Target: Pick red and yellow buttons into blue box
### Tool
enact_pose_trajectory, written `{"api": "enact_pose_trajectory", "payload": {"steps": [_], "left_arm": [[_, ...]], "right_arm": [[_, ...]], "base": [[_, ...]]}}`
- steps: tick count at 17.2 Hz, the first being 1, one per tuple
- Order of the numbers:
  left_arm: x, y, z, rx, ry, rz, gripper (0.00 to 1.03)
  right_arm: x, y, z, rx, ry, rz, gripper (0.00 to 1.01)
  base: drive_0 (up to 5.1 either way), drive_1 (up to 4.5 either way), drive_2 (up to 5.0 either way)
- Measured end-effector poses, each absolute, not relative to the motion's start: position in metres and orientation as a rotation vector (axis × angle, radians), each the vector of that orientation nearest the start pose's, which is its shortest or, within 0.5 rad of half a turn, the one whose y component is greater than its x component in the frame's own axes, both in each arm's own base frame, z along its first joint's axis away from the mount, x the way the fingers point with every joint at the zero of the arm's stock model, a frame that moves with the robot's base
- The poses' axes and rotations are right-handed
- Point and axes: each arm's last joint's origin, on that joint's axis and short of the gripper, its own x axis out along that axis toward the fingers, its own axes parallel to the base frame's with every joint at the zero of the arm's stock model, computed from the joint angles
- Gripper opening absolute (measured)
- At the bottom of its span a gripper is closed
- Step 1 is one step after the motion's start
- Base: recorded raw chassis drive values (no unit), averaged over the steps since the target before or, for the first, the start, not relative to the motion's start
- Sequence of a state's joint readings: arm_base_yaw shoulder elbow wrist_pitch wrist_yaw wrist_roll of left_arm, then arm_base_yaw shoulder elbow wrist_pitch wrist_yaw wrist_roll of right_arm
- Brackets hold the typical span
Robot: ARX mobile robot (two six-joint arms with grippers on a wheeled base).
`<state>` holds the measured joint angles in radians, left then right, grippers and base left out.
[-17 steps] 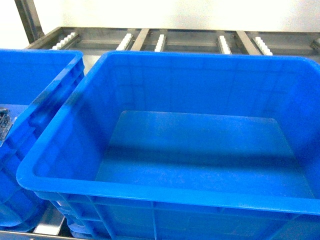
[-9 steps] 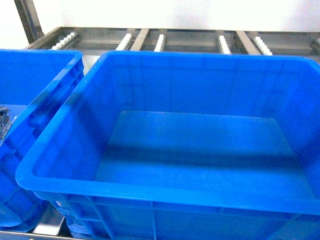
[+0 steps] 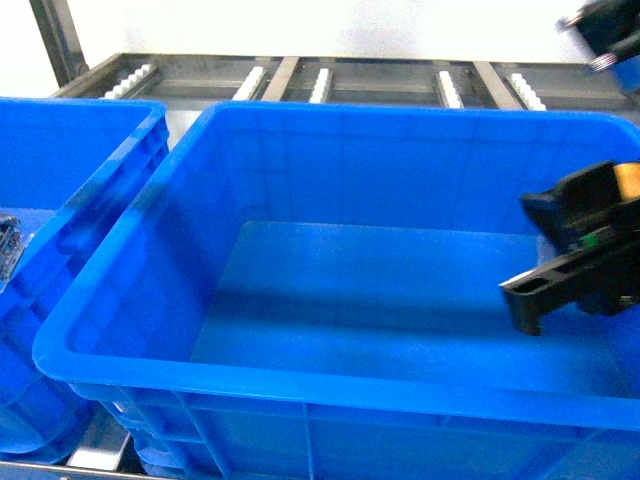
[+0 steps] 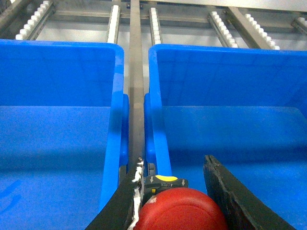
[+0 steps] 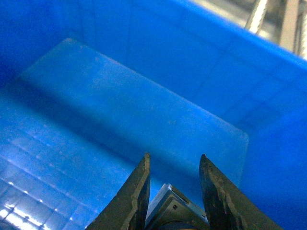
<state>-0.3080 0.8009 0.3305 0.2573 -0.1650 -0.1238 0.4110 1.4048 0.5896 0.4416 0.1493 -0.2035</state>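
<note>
The blue box (image 3: 300, 385) fills the middle of the head view, and nothing lies on the part of its floor that shows. My right gripper (image 3: 530, 250) reaches in over its right side, shut on the yellow button (image 3: 627, 180), of which only a yellow patch shows. In the right wrist view the button's grey base (image 5: 175, 206) sits between the right gripper's (image 5: 174, 157) fingers, above the box floor (image 5: 120, 110). My left gripper (image 4: 173, 165) is shut on the red button (image 4: 182, 211), held up in front of the gap between the two boxes. It is out of the head view.
A second blue crate (image 3: 110, 160) stands close on the left, its rim (image 4: 117, 120) separated by a narrow metal rail (image 4: 136, 96). A small dark object (image 3: 6, 245) lies at its left edge. Roller tracks (image 3: 320, 85) run behind on the steel frame.
My right gripper has come into the head view from the right and now hangs over the box's right side. The boxes have not moved.
</note>
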Motion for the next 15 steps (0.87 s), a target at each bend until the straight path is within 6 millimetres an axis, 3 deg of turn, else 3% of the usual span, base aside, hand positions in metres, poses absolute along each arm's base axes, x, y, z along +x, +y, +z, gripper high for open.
{"api": "enact_pose_trajectory", "payload": {"steps": [3, 6, 8, 10, 12, 15], "left_arm": [[0.169, -0.049, 0.215, -0.073, 0.215, -0.129, 0.31], [0.169, -0.049, 0.215, -0.073, 0.215, -0.129, 0.31], [0.169, -0.049, 0.215, -0.073, 0.215, -0.13, 0.31], [0.169, -0.049, 0.215, -0.073, 0.215, -0.13, 0.31], [0.169, -0.049, 0.215, -0.074, 0.215, -0.13, 0.31], [0.169, -0.049, 0.215, -0.073, 0.215, -0.13, 0.31]], "right_arm": [[0.299, 0.117, 0.159, -0.33, 0.536, 0.311, 0.29], [0.309, 0.107, 0.148, -0.322, 0.596, 0.285, 0.3], [0.311, 0.102, 0.154, -0.299, 0.551, 0.28, 0.52], [0.305, 0.09, 0.166, -0.254, 0.475, 0.265, 0.76], [0.293, 0.066, 0.177, -0.201, 0.403, 0.207, 0.98], [0.249, 0.026, 0.195, -0.165, 0.18, 0.09, 0.98]], "base": [[0.0, 0.0, 0.0], [0.0, 0.0, 0.0], [0.0, 0.0, 0.0], [0.0, 0.0, 0.0], [0.0, 0.0, 0.0], [0.0, 0.0, 0.0]]}}
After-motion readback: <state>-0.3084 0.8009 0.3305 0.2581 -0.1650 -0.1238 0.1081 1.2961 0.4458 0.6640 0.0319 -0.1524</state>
